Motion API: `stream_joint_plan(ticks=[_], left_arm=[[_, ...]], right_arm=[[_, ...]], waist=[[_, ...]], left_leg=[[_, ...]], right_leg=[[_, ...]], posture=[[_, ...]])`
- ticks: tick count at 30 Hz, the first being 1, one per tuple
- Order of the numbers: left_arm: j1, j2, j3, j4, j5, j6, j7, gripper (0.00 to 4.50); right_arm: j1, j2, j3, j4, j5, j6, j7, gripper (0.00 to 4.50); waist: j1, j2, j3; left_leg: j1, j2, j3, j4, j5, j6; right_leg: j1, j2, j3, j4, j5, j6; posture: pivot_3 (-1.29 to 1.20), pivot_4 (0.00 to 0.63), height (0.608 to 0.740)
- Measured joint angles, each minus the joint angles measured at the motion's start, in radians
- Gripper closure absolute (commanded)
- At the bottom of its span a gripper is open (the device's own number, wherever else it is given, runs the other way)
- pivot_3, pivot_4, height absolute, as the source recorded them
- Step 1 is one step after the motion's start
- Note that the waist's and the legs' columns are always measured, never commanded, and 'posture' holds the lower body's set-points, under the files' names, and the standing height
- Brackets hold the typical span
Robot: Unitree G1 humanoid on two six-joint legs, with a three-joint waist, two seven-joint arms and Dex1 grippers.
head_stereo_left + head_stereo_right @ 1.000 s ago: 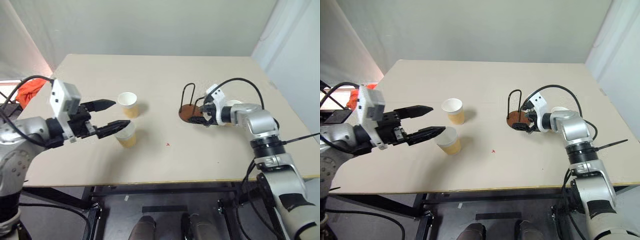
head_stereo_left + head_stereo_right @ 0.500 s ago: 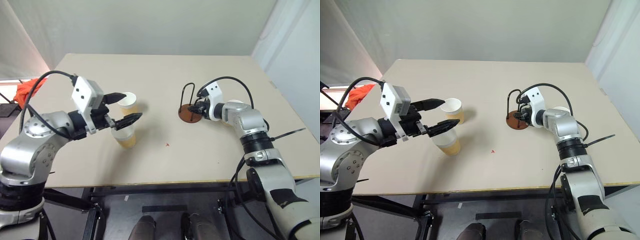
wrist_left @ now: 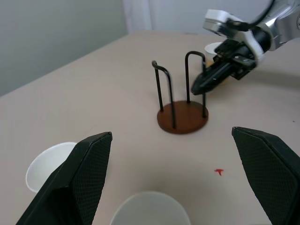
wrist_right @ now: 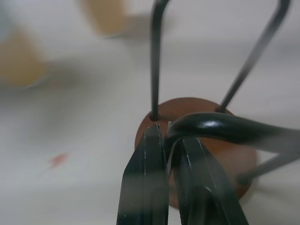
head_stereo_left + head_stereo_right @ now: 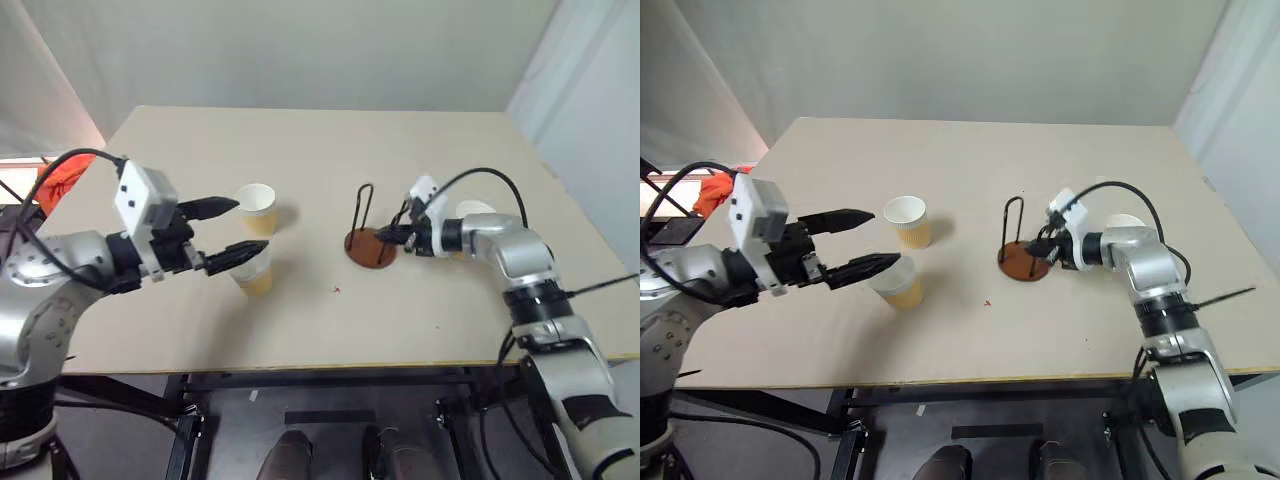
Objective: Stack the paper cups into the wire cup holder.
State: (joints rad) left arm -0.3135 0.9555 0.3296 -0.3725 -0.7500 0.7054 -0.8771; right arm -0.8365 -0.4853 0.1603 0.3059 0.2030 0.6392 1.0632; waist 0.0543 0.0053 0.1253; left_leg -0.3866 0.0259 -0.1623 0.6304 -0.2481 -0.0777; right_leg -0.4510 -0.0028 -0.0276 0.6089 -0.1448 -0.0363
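We see the wire cup holder (image 5: 370,245) upright on the table — a round reddish-brown disc with thin black wire loops rising from it, no cup inside. Two paper cups stand upright, well apart from it on the left: one (image 5: 256,208) farther back, the other (image 5: 252,270) nearer us. A third cup (image 5: 474,210) sits behind the right arm — mostly hidden.
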Motion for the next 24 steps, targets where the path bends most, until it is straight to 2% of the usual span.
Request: stream_joint_plan(ticks=[5,9,14,24], left_arm=[[0.104,0.064,0.022,-0.047,-0.075,0.05,-0.125,0.0],[0.121,0.09,-0.021,-0.056,-0.069,0.055,-0.183,0.0],[0.103,0.09,-0.037,-0.056,-0.071,0.057,-0.188,0.0],[0.159,0.094,0.024,-0.08,-0.077,0.076,-0.175,0.0]], right_arm=[[0.079,-0.031,0.073,-0.128,0.008,-0.072,0.118,4.49],[0.087,0.032,0.14,-0.133,-0.021,-0.181,0.12,4.49],[0.079,0.091,0.181,-0.111,-0.037,-0.26,0.143,4.49],[0.022,0.067,0.203,-0.015,-0.06,-0.372,0.256,4.49]], waist=[[-0.005,-0.001,0.0],[-0.018,-0.001,0.0],[-0.022,-0.001,0.0],[-0.021,-0.001,-0.001]], left_leg=[[0.003,0.001,0.003,0.0,0.0,0.001],[0.004,0.006,0.002,0.001,0.0,0.001],[0.003,0.007,0.002,0.002,0.003,0.002],[0.001,0.007,0.002,0.004,0.001,0.002]], right_leg=[[0.001,0.0,0.002,0.0,-0.001,-0.002],[0.002,0.001,0.003,0.002,-0.001,-0.002],[0.002,0.001,0.003,0.001,0.0,-0.004],[0.001,0.0,0.003,0.0,0.0,-0.003]], posture=[[0.0,0.15,0.74],[0.0,0.15,0.74],[0.0,0.15,0.74],[0.0,0.15,0.74]])
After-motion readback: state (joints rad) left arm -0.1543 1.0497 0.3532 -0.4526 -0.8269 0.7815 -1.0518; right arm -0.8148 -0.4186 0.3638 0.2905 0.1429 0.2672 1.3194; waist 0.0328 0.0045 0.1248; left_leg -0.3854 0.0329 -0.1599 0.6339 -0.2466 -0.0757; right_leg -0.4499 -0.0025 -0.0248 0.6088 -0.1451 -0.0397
